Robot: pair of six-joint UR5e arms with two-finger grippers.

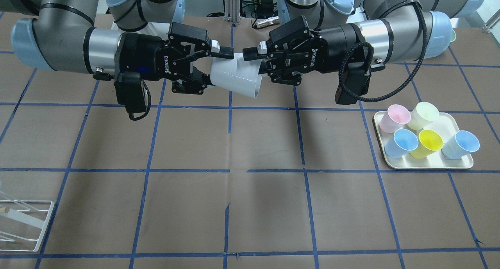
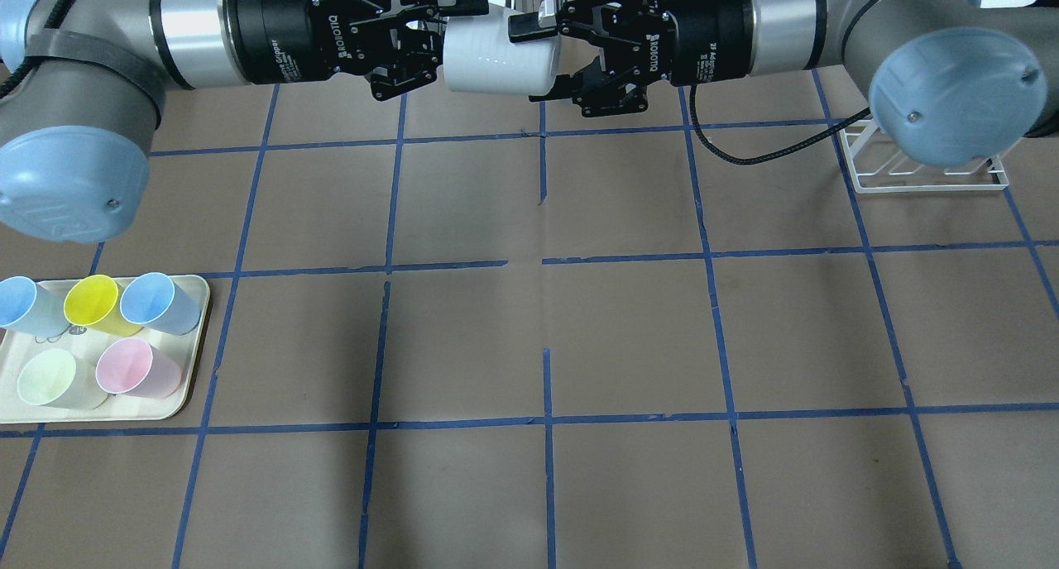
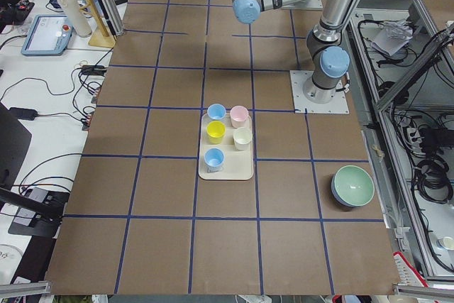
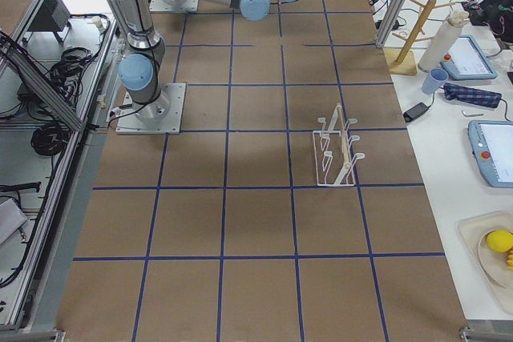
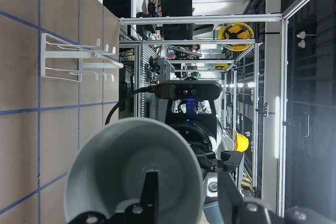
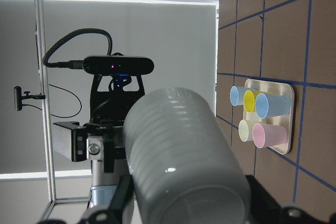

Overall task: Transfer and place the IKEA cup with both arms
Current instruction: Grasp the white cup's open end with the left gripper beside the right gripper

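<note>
Pale grey IKEA cup hangs sideways between the two grippers: right gripper pinching its base, left gripper straddling the rim wall, jaws slightly parted.

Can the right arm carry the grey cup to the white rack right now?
Not yet, probably: the left tool straddles the rim of the IKEA cup. Once it withdraws, nothing stands between the right tool and the rack.
</note>
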